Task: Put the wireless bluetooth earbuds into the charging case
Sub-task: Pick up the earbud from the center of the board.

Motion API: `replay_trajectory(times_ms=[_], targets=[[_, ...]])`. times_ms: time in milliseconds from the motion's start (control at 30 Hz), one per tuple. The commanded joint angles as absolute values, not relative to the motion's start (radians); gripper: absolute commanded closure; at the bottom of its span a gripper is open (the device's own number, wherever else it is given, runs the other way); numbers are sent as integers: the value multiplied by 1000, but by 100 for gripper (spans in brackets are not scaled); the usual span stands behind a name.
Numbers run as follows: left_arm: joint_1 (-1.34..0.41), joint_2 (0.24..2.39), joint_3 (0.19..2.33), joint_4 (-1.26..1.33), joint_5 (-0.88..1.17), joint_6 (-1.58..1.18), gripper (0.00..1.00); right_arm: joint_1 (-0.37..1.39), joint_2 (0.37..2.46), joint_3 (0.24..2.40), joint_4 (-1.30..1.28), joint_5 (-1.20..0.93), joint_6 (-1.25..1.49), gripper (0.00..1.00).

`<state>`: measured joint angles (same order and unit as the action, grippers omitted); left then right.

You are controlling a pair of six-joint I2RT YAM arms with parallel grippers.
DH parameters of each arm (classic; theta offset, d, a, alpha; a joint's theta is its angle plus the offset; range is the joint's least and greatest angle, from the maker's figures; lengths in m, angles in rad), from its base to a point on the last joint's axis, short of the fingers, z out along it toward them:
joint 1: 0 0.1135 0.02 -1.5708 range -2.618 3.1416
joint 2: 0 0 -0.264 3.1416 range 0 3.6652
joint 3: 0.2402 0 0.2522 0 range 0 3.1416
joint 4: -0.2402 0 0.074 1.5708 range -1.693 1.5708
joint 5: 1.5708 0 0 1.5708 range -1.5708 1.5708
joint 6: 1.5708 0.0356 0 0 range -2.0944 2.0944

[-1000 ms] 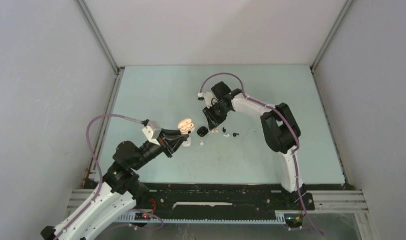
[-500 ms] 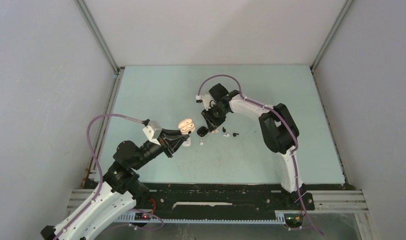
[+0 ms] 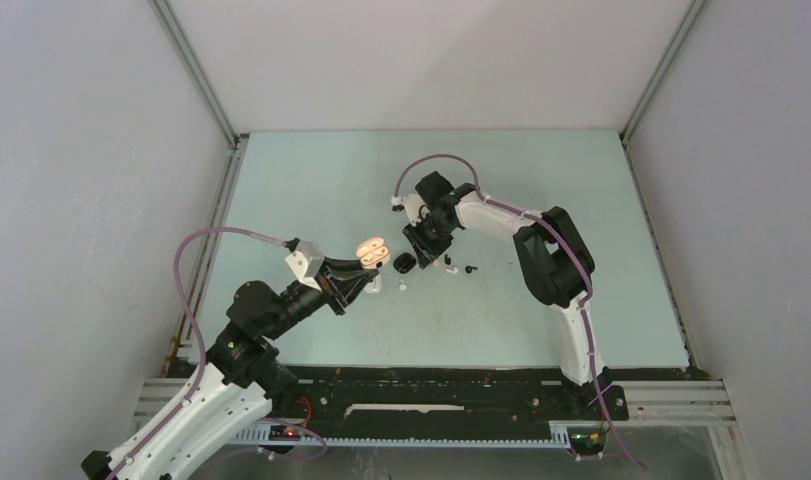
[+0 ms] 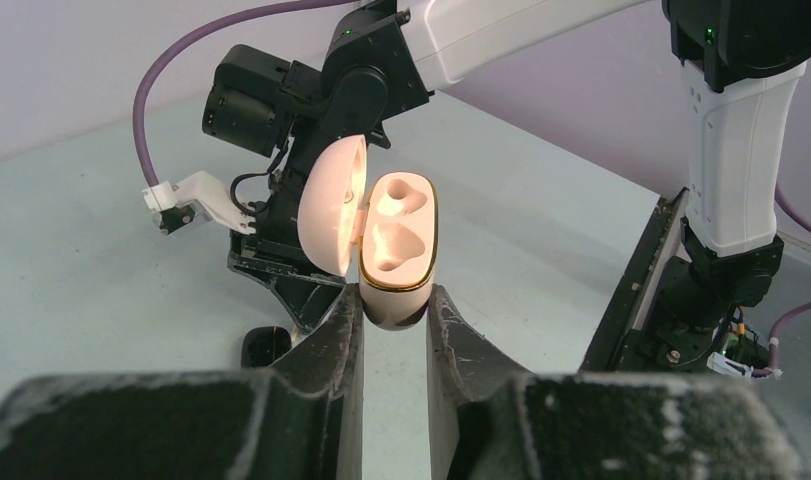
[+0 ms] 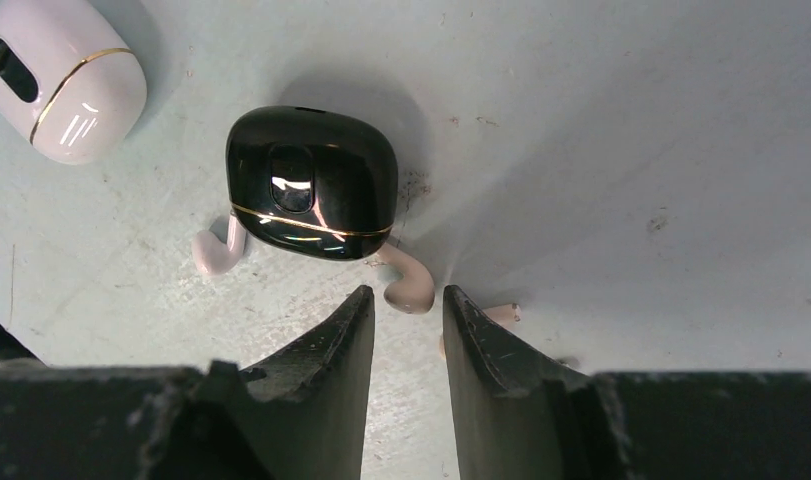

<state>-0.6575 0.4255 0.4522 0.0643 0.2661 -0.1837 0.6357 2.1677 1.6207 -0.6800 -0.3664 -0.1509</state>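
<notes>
My left gripper is shut on an open beige charging case with a gold rim. It holds the case above the table, lid up and both sockets empty; the case also shows in the top view. My right gripper is open, pointing down at the table. A beige earbud lies just at its fingertips, against a closed black case. A second beige earbud lies left of the black case. A third is partly hidden behind the right finger.
A pale closed case with a gold seam lies on the table left of the black case. In the top view a white earbud and a black earbud lie loose nearby. The two grippers are close together at mid-table.
My right gripper has moved down and slightly left toward the earbuds beside the black case. My left gripper has stayed still with the open case.
</notes>
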Motion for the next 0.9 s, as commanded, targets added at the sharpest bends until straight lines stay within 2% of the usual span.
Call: replay_trajectory(times_ms=[0, 233, 633, 867], targets=[[-645, 434, 471, 94, 279, -190, 100, 653, 2160, 1605, -678, -330, -167, 65], [-646, 440, 471, 92, 284, -192, 100, 659, 2185, 1618, -678, -324, -164, 66], [-642, 445, 474, 94, 289, -193, 99, 700, 2143, 1559, -644, -167, -214, 69], [-640, 444, 474, 90, 292, -195, 99, 713, 2138, 1552, -643, -141, -239, 84]])
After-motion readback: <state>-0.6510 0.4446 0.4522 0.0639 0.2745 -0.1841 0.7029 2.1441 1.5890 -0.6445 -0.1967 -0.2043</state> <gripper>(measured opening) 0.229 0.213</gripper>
